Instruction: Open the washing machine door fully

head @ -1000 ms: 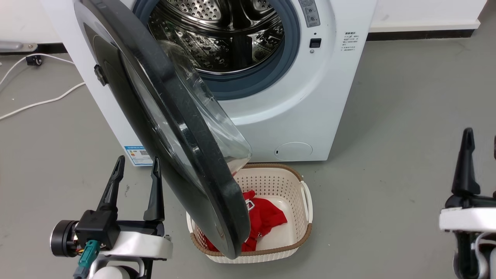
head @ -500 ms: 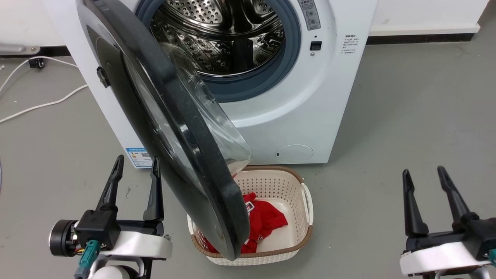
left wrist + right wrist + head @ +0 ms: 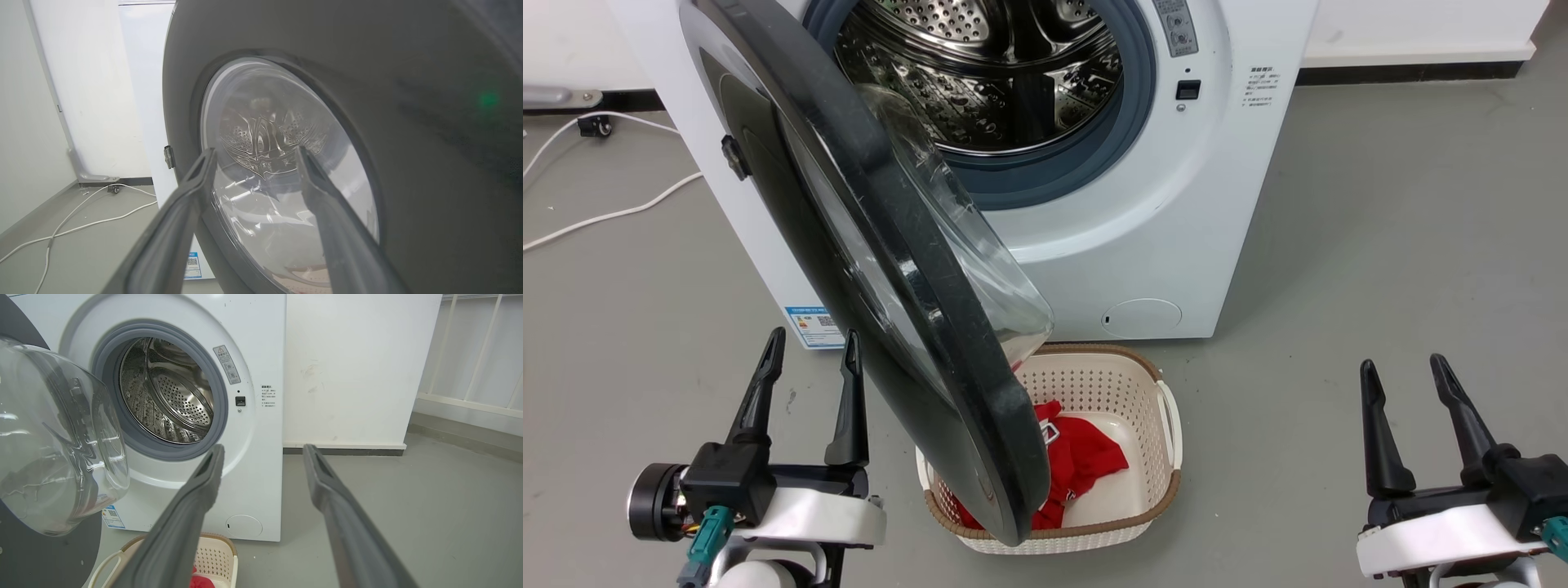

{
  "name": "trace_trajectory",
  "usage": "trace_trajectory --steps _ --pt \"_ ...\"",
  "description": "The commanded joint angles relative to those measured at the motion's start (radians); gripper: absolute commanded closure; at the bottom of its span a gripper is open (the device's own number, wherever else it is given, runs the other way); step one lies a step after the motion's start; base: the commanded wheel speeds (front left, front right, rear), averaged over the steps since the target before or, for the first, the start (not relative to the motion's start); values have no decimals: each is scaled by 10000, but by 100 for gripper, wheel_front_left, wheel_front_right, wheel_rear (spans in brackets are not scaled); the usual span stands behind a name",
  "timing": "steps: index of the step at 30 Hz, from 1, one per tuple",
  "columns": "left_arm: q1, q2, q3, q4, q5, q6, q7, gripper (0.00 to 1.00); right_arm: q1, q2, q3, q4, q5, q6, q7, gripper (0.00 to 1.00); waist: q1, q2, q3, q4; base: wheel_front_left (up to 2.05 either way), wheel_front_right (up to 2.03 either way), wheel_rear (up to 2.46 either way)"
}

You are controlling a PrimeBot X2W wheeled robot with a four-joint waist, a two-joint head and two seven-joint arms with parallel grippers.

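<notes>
Head view: one white washing machine (image 3: 1143, 204) stands on the grey floor (image 3: 1380, 245). Its one door (image 3: 890, 278) hangs swung well out from the opening, hinged on the machine's left, with its black rim edge-on to the camera and its glass bowl (image 3: 980, 269) facing the steel drum (image 3: 980, 82). The door's low edge overhangs one cream basket (image 3: 1094, 384), which sits just before the machine's front and holds one red garment (image 3: 1086, 465). Two runs of white cable (image 3: 605, 216) lie on the floor to the left. The left gripper (image 3: 814, 335) is just beside the door's outer face, its two fingers spread and empty. The right gripper (image 3: 1401, 363) is well apart at the right, its fingers likewise spread on nothing.

Left wrist view: both fingers stand parted before the door's outer face and round window; whether they touch it cannot be told. The drum shows through the glass, with cables and a white wall (image 3: 90, 81) to the left.

Right wrist view: the parted fingers frame the machine's lower front and bare floor beside it. The drum opening with its blue-grey gasket (image 3: 163, 454) stands uncovered, with the bowl at left, the basket below and a white railing (image 3: 470, 355) at right.
</notes>
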Motion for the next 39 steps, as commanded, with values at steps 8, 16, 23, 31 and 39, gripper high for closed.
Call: trace_trajectory --steps 8,16,23,31,39 --pt "-90 0 33 15 -209 -131 -20 100 -212 29 -18 161 156 -7 -112 0 0 0 15 19 0 0 0" --pt "-325 -2 125 -1044 -220 7 -20 100 -217 29 -30 240 243 -7 -135 0 0 0 -2 43 0 0 0" --pt "-740 -2 21 -3454 -44 295 -20 100 -258 29 -46 300 344 -7 -144 0 0 0 1 45 0 0 0" --pt "-1139 48 -930 -5783 321 -93 -14 100 -281 29 4 412 425 -7 -151 0 0 0 27 6 0 0 0" --pt "-490 490 -3658 -5013 -46 -465 -12 100 -212 30 29 540 526 -7 -155 0 0 0 -37 8 0 0 0"
